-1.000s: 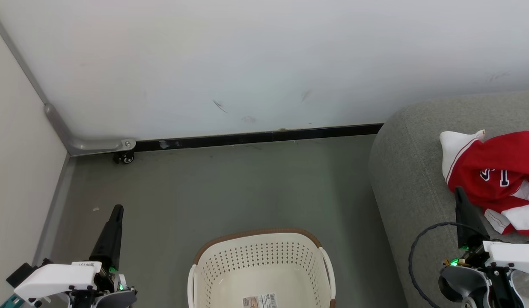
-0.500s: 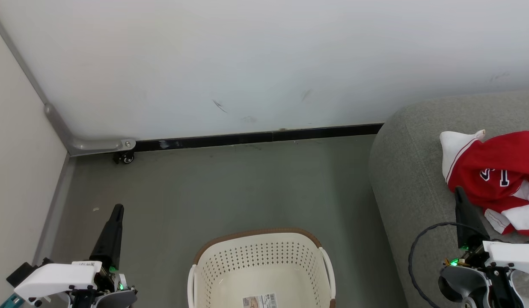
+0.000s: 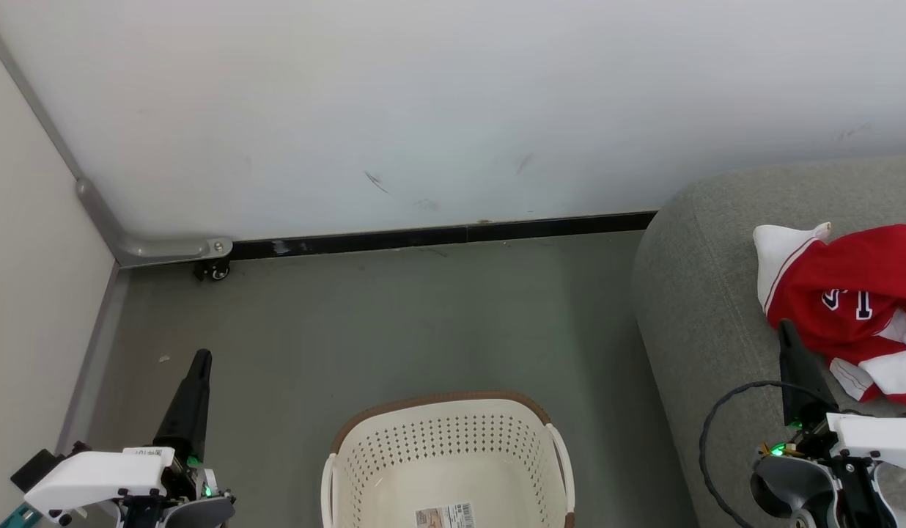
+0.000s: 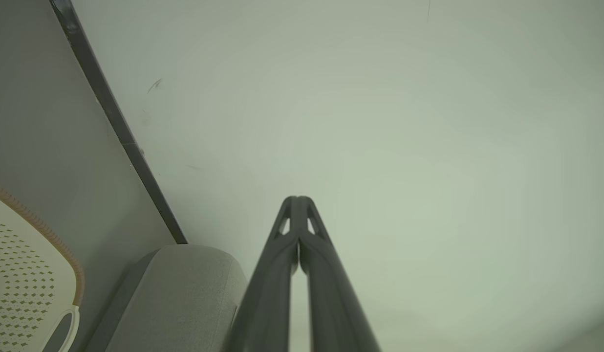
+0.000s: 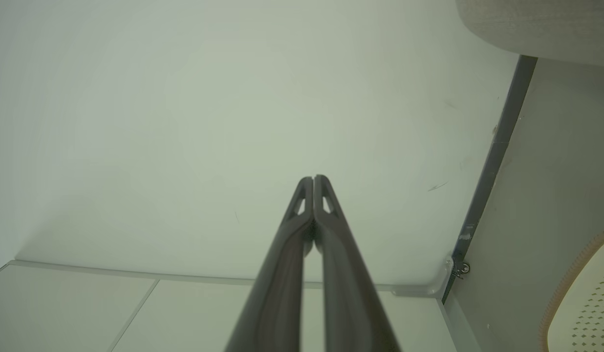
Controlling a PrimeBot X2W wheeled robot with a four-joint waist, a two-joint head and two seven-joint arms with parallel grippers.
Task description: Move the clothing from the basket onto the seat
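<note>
The red clothing (image 3: 849, 293), with white trim and navy letters, lies crumpled on the grey seat (image 3: 702, 308) at the right. On the floor at the bottom centre stands the cream basket (image 3: 446, 455), holding just a paper label (image 3: 444, 516). My left gripper (image 3: 201, 357) is shut and empty, left of the basket above the floor. Shut and empty too, my right gripper (image 3: 786, 326) hovers over the seat just left of the clothing. Each wrist view shows its fingers pressed together, left gripper (image 4: 297, 199) and right gripper (image 5: 313, 179), against the pale wall. The basket rim (image 4: 48, 234) and seat (image 4: 184, 293) appear at lower left in the left wrist view.
A white wall with a black skirting strip (image 3: 438, 236) runs along the back. A pale panel on a small caster (image 3: 217, 270) closes off the left side. Grey floor (image 3: 394, 323) lies open between wall, basket and seat.
</note>
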